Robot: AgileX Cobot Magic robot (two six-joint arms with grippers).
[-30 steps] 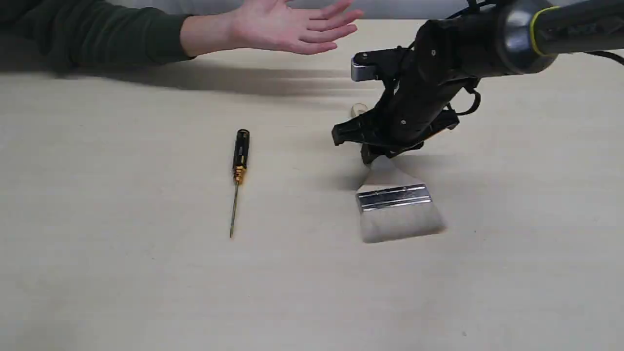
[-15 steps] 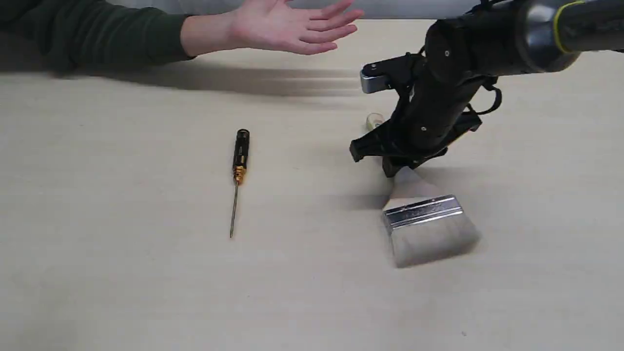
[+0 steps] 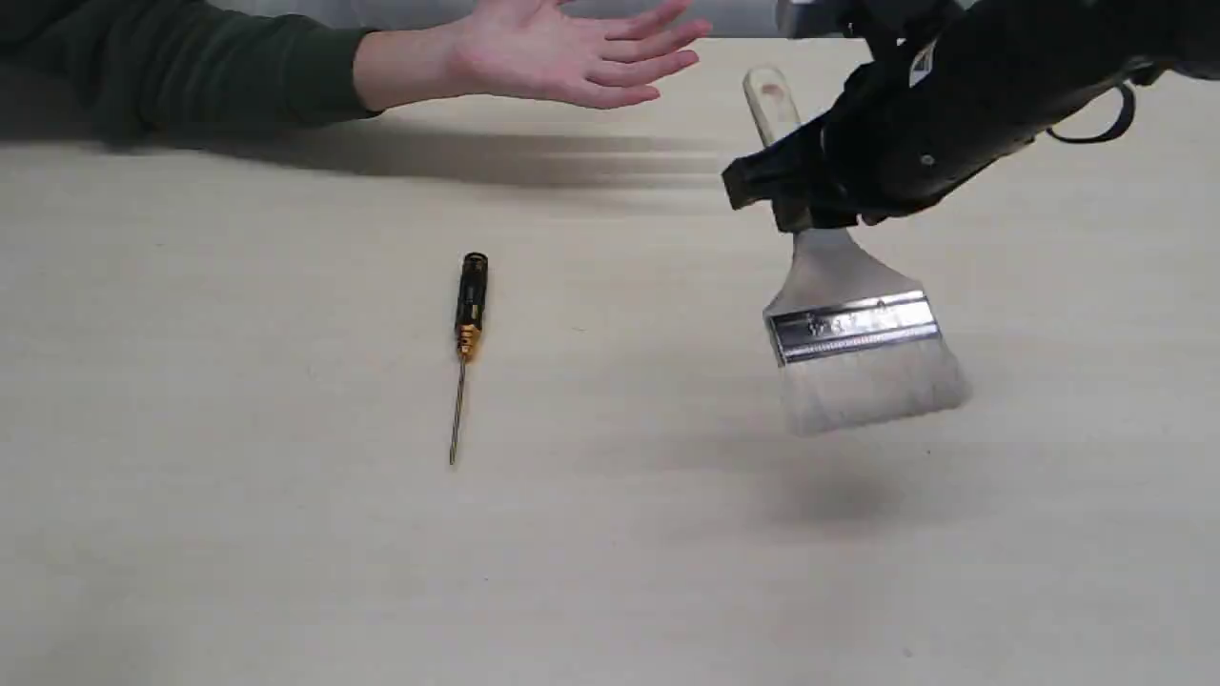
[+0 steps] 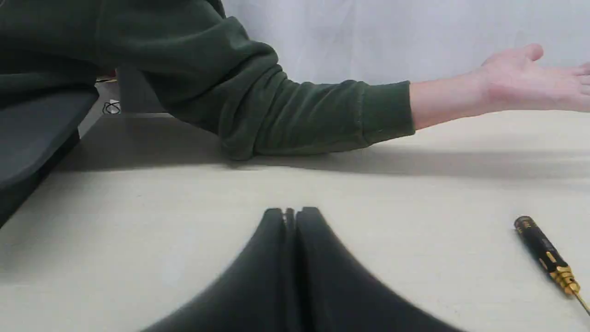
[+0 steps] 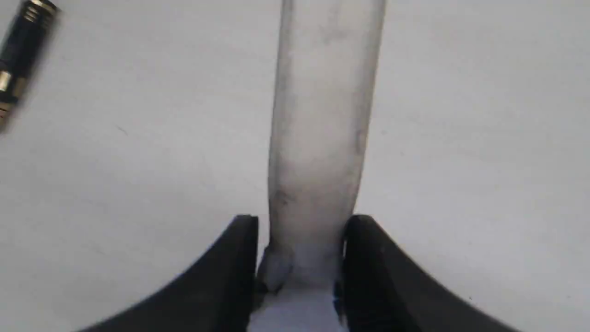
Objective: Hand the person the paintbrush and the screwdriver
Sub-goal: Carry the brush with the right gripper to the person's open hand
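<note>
My right gripper [image 3: 796, 205] is shut on the pale wooden handle of the paintbrush [image 3: 858, 333], which hangs above the table with its bristles pointing down and toward the camera. The right wrist view shows that handle [image 5: 322, 115] clamped between the two black fingers [image 5: 239, 258]. The screwdriver [image 3: 467, 324] lies flat on the table, black handle toward the person; it also shows beside my left gripper [image 4: 291, 213], which is shut and empty, well above the table. The person's open hand [image 3: 562, 52] is held palm up at the far edge, left of the brush handle's end.
The person's dark green sleeve [image 4: 276, 110] rests along the far side of the pale table [image 3: 238, 534]. A dark grey surface [image 4: 32, 133] borders the table in the left wrist view.
My right gripper has lifted the paintbrush off the table and carried it up and slightly right. The screwdriver, the person's hand and the left gripper have stayed put.
</note>
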